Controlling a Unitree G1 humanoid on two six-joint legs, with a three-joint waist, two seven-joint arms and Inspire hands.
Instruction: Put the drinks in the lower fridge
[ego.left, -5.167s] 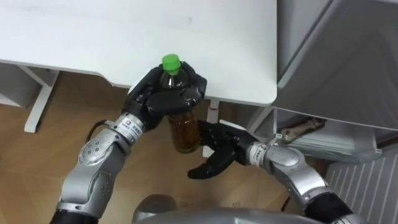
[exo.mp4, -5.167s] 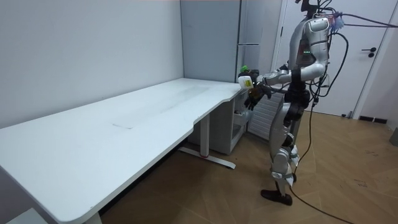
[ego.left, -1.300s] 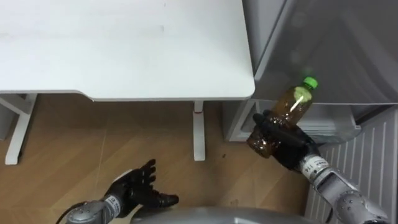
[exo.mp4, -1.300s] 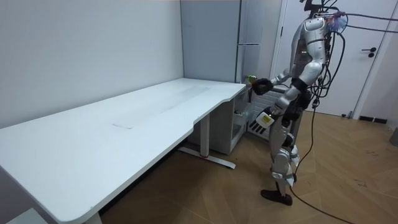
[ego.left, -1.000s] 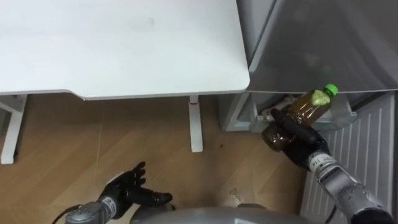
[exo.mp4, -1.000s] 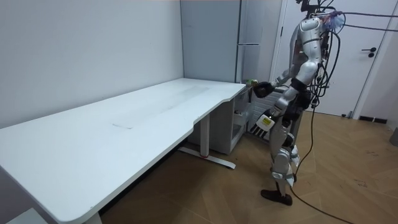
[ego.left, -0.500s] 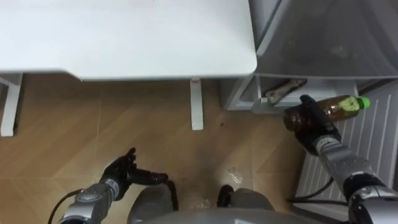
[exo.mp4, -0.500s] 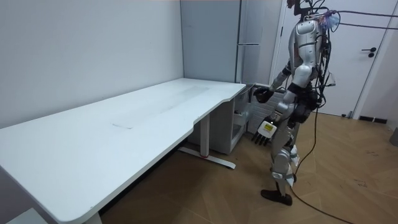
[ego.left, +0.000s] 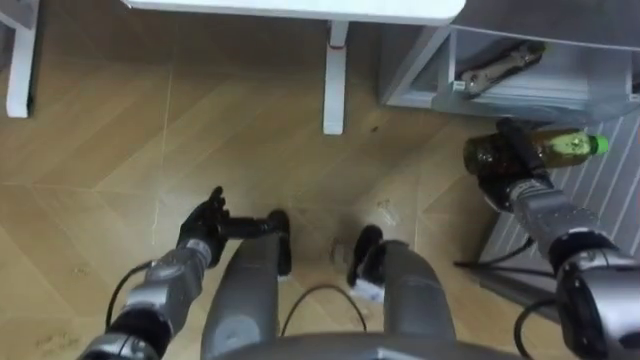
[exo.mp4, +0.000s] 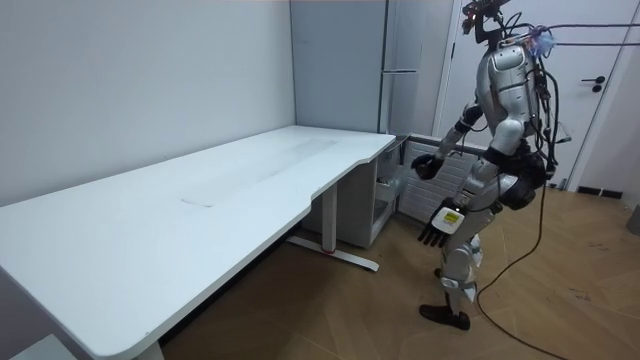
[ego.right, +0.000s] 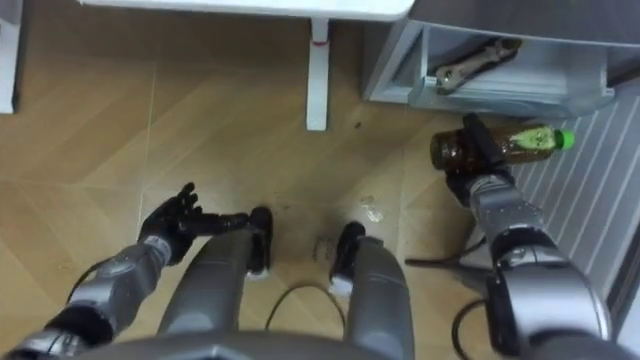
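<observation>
Floor (ego.left: 100, 150) free, upper right crowded
Table leg (ego.left: 335, 75) just beside the fridge compartment (ego.left: 560, 95); the right hand (ego.left: 512, 172) holds a bottle (ego.left: 545, 150) just below it.

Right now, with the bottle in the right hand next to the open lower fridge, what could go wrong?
The right hand grips the bottle toward its base end, and the bottle lies sideways with the green cap pointing outward, so it may slip or tip out. The lower fridge's shelf already holds a brownish object, and sliding the bottle in could knock it. The bottle is outside the shelf's front edge and might catch on it going in.
</observation>
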